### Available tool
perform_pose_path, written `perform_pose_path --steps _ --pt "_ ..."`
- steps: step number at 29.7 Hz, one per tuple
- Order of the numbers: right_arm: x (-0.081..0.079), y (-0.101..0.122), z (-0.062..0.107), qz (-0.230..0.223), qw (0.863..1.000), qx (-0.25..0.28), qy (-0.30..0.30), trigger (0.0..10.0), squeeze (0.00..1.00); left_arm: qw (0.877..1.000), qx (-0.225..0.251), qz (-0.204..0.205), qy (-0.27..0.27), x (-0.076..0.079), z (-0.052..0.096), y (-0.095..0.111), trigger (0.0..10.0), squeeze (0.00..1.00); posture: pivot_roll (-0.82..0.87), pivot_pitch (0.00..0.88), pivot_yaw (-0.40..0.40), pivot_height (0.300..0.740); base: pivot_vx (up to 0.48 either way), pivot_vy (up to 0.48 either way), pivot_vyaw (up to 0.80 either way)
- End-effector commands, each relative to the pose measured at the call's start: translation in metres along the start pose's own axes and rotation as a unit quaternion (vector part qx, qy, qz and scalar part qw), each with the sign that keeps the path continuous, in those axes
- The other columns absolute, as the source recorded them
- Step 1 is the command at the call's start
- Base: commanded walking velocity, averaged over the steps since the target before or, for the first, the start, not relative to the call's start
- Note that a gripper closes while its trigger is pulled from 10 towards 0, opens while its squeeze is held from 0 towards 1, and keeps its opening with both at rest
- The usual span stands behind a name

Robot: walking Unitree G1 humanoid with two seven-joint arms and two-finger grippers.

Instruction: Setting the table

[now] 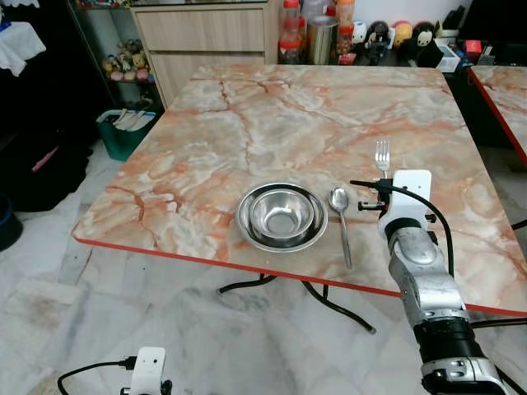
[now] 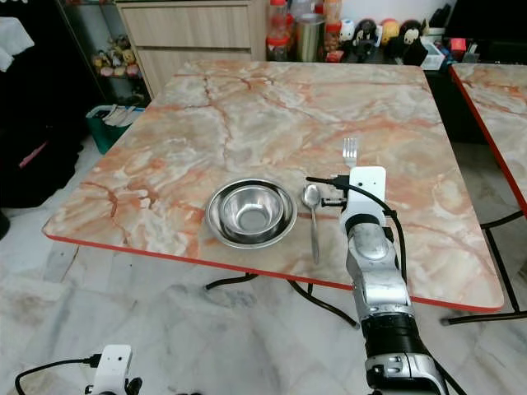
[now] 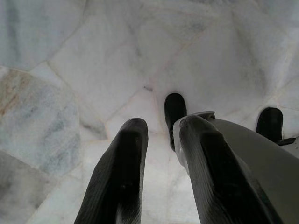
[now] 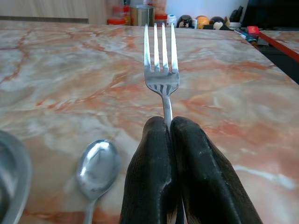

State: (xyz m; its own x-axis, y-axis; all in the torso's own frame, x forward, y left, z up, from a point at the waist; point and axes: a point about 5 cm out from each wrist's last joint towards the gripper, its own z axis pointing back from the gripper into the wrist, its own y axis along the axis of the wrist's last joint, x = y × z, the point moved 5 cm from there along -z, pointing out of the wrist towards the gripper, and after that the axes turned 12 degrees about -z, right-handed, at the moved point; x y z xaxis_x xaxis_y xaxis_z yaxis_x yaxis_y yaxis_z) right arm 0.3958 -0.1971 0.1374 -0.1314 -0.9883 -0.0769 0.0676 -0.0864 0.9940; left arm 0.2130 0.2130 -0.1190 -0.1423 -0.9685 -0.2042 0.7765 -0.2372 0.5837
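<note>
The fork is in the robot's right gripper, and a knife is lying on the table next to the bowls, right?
Not quite. The right gripper does hold the fork, but what lies on the table next to the bowls is a spoon, not a knife. The left eye view shows it.

- i see the table [image 1: 272, 123] in peach-orange marble with a red edge
- bowl [image 1: 282, 217], spoon [image 1: 340, 216], fork [image 4: 161, 70] shiny silver
- right claw [image 4: 170, 135] black
</note>
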Motion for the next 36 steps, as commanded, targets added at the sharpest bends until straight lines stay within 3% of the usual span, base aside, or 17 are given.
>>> perform_pose_path --steps 1,11,17,25,28,36 --pt "-0.005 0.0 0.0 0.0 1.0 -0.004 0.006 10.0 0.0 1.0 -0.012 -0.009 0.008 -0.006 0.002 -0.008 10.0 0.0 0.0 0.109 0.037 0.74 0.0 0.0 0.0" --pt "-0.006 -0.019 -0.001 0.0 0.999 -0.045 0.003 10.0 0.0 1.0 -0.012 -0.008 0.005 -0.005 0.001 -0.007 10.0 0.0 0.0 0.111 0.033 0.74 0.0 0.0 0.0" --pt "0.004 -0.03 -0.002 0.003 0.997 -0.074 -0.012 10.0 0.0 1.0 -0.013 -0.004 0.001 -0.003 0.001 -0.007 10.0 0.0 0.0 0.115 0.034 0.74 0.0 0.0 0.0" --pt "0.042 -0.022 -0.001 0.023 0.995 -0.075 -0.053 10.0 0.0 1.0 -0.014 -0.004 -0.002 -0.002 0.001 -0.008 10.0 0.0 -0.01 0.129 0.038 0.74 0.0 0.0 0.0" --pt "0.048 -0.021 0.0 0.026 0.995 -0.076 -0.058 10.0 0.0 1.0 -0.016 -0.005 -0.004 -0.002 0.002 -0.009 10.0 0.0 -0.01 0.129 0.038 0.74 0.0 0.0 0.0" --pt "0.039 -0.043 0.003 0.006 0.993 -0.111 -0.047 10.0 0.0 1.0 -0.019 -0.007 -0.007 0.001 0.002 -0.012 10.0 0.0 0.0 0.124 0.043 0.74 0.0 0.0 0.0"
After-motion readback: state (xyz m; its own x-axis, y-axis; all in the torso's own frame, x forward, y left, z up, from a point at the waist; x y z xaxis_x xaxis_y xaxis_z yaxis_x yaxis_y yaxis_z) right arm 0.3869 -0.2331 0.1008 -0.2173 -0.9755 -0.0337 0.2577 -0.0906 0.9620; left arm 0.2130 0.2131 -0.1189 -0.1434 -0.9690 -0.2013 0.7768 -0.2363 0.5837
